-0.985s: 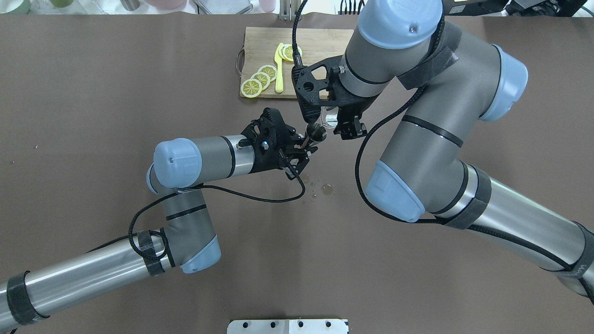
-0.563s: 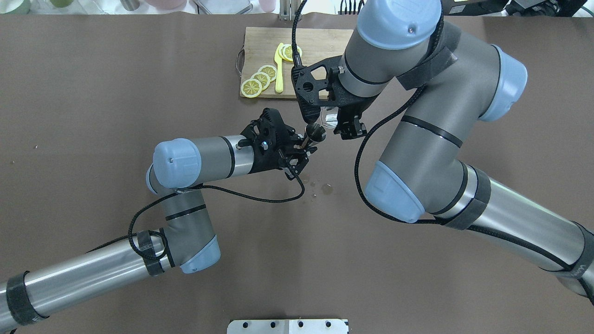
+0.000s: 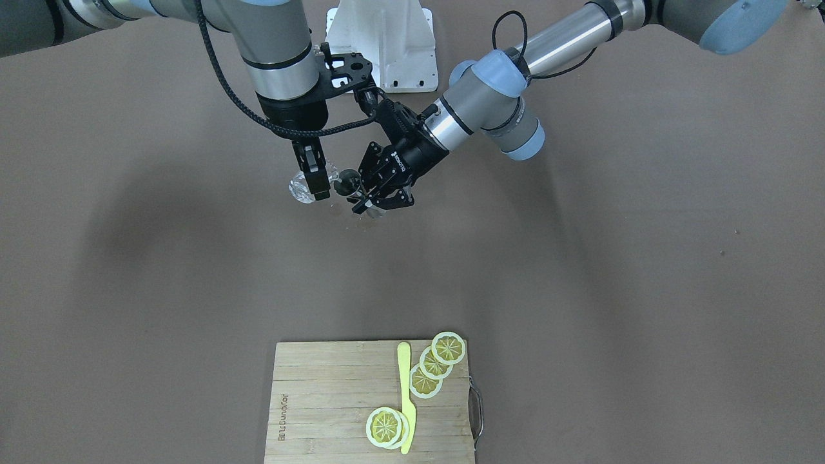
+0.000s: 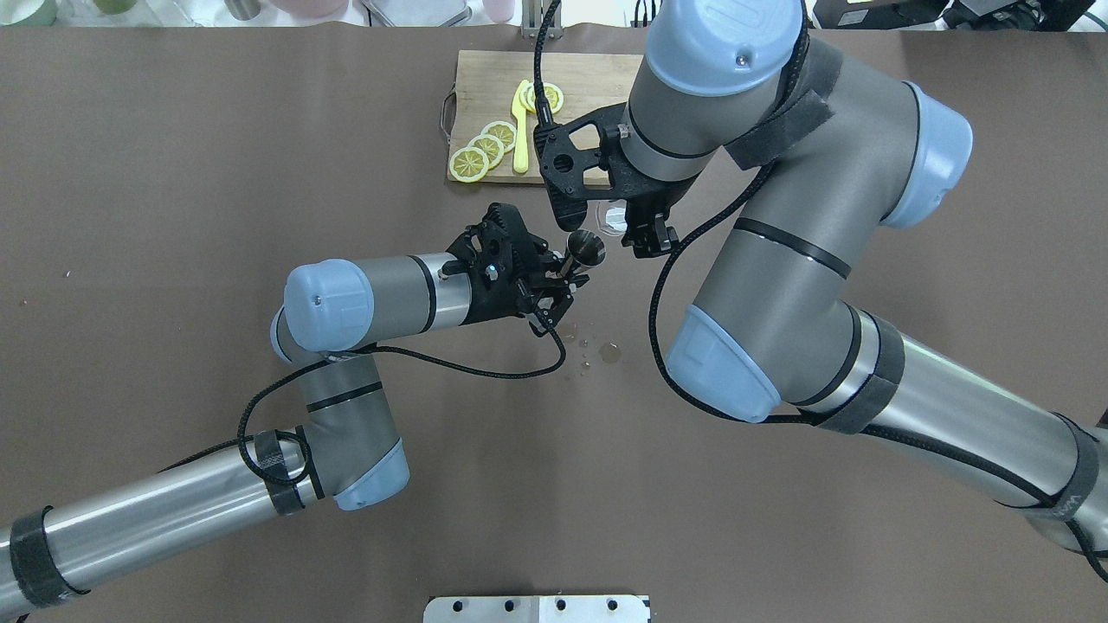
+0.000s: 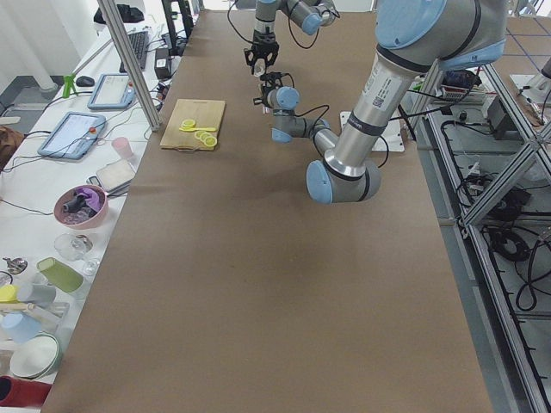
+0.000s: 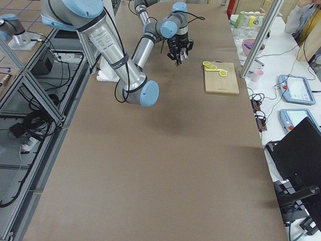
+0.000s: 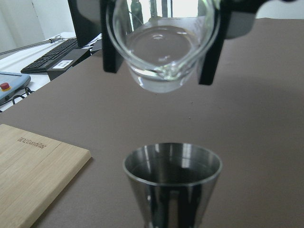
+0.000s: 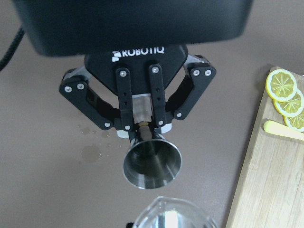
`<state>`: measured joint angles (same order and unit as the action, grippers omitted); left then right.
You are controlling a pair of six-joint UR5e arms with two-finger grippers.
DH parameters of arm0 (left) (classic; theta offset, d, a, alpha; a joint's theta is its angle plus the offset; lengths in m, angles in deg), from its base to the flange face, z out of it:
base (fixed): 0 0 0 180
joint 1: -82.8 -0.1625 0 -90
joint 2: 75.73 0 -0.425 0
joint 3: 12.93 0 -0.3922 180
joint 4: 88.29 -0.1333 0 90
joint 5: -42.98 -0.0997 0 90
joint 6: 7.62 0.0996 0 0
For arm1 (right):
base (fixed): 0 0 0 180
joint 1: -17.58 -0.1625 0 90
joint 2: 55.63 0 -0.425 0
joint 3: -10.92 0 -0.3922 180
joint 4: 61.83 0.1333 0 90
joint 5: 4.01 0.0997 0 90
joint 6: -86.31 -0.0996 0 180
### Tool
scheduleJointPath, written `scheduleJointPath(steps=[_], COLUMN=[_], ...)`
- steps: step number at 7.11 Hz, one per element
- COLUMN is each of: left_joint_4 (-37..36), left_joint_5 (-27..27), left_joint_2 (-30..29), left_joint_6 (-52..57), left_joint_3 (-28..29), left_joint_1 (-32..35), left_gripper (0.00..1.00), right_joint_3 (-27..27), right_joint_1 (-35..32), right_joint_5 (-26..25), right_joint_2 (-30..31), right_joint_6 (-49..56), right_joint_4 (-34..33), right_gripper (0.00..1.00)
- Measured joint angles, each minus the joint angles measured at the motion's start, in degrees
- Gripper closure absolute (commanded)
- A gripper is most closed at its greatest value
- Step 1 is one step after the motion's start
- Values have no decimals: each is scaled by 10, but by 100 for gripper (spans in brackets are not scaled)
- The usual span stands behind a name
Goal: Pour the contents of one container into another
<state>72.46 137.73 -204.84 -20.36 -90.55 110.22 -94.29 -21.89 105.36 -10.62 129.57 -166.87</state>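
steel jigger (image 7: pixel 172 180), pinched at its narrow waist by the left end effector (image 8: pixel 143 124), has barely stirred. the right end effector (image 7: pixel 161 76) — pressed onto the sides of the clear glass (image 7: pixel 164 42) — has shifted slightly toward the left arm's side over the last second, so i judge the pour is being lined up rather than running, since no stream shows. the glass hangs above the jigger's open mouth, tipped toward it and apart from it, a little liquid pooled at its low side — a few droplets (image 4: pixel 610 350) lie on the bench (image 4: pixel 173 173) nearby.
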Motion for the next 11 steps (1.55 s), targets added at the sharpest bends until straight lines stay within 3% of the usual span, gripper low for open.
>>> scheduleJointPath(steps=[11], left_joint_4=[0], left_joint_5=[0], left_joint_2=[1], left_joint_6=[0], left_joint_3=[-1], left_joint_1=[-1], left_gripper=[100], right_joint_3=[0], right_joint_1=[28], right_joint_5=[-63], right_joint_2=[-22], right_joint_6=[0], right_joint_4=[-59], right_gripper=[100])
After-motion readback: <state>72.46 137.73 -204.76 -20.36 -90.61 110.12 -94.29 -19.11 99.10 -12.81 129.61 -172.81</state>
